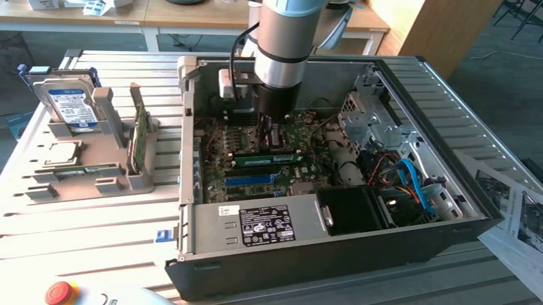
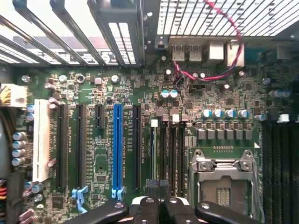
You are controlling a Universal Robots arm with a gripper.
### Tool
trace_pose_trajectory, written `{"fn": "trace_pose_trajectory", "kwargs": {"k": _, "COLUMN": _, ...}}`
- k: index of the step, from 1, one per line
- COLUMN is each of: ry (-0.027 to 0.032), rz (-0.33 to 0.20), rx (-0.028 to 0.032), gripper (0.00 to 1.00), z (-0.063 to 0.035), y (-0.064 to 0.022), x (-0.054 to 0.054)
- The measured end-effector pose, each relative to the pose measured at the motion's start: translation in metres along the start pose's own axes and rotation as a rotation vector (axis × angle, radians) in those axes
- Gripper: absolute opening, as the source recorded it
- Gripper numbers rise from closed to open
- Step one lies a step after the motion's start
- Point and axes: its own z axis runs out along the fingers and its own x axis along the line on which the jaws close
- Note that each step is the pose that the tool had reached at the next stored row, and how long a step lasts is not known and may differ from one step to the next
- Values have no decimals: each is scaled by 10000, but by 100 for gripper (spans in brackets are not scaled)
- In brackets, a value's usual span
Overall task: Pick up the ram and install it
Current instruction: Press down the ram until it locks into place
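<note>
From the exterior view, my gripper [image 1: 269,130] is down inside the open PC case [image 1: 475,210], right over the motherboard [image 1: 254,166], and one ram [image 1: 268,157] stick lies along its slot just below the fingertips, so I'd say it's placed, though I can't tell if it's fully clicked in. Off to the exterior view's left there's one grey holder tray [image 1: 93,166] with one hard drive [image 1: 70,105], one upright green card [image 1: 141,135] and one square processor chip [image 1: 61,154] in it. In the wrist view, my fingers [image 2: 147,211] are clenched together with nothing between them, hovering over the board: I count one blue slot [image 2: 117,149], one white slot [image 2: 41,140] and one empty CPU socket [image 2: 224,179]. Seating check is what's left, I guess.
</note>
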Motion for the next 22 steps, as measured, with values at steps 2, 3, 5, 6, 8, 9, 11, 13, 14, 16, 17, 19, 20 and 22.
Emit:
{"fn": "trace_pose_trajectory", "kwargs": {"k": 2, "ry": 0, "rz": 0, "rx": -9, "gripper": 11, "z": -64, "y": 2, "x": 0}}
{"fn": "trace_pose_trajectory", "kwargs": {"k": 3, "ry": 0, "rz": 0, "rx": -14, "gripper": 11, "z": -101, "y": 3, "x": 0}}
{"fn": "trace_pose_trajectory", "kwargs": {"k": 5, "ry": 2, "rz": 0, "rx": -27, "gripper": 11, "z": -174, "y": 6, "x": 0}}
{"fn": "trace_pose_trajectory", "kwargs": {"k": 6, "ry": 0, "rz": 0, "rx": -33, "gripper": 11, "z": -211, "y": 7, "x": 0}}
{"fn": "trace_pose_trajectory", "kwargs": {"k": 8, "ry": 0, "rz": 0, "rx": -44, "gripper": 11, "z": -288, "y": 10, "x": 0}}
{"fn": "trace_pose_trajectory", "kwargs": {"k": 9, "ry": 1, "rz": 0, "rx": -50, "gripper": 11, "z": -324, "y": 11, "x": 0}}
{"fn": "trace_pose_trajectory", "kwargs": {"k": 11, "ry": 1, "rz": -1, "rx": -63, "gripper": 11, "z": -393, "y": 13, "x": 0}}
{"fn": "trace_pose_trajectory", "kwargs": {"k": 13, "ry": 1, "rz": 0, "rx": -75, "gripper": 11, "z": -455, "y": 16, "x": 0}}
{"fn": "trace_pose_trajectory", "kwargs": {"k": 14, "ry": 2, "rz": 0, "rx": -81, "gripper": 11, "z": -483, "y": 17, "x": 0}}
{"fn": "trace_pose_trajectory", "kwargs": {"k": 16, "ry": 1, "rz": 0, "rx": -92, "gripper": 11, "z": -536, "y": 18, "x": 0}}
{"fn": "trace_pose_trajectory", "kwargs": {"k": 17, "ry": 3, "rz": 0, "rx": -97, "gripper": 11, "z": -565, "y": 19, "x": 1}}
{"fn": "trace_pose_trajectory", "kwargs": {"k": 19, "ry": 2, "rz": 0, "rx": -108, "gripper": 11, "z": -621, "y": 21, "x": 1}}
{"fn": "trace_pose_trajectory", "kwargs": {"k": 20, "ry": 2, "rz": 0, "rx": -115, "gripper": 11, "z": -650, "y": 22, "x": 0}}
{"fn": "trace_pose_trajectory", "kwargs": {"k": 22, "ry": 2, "rz": 0, "rx": -127, "gripper": 11, "z": -705, "y": 24, "x": 0}}
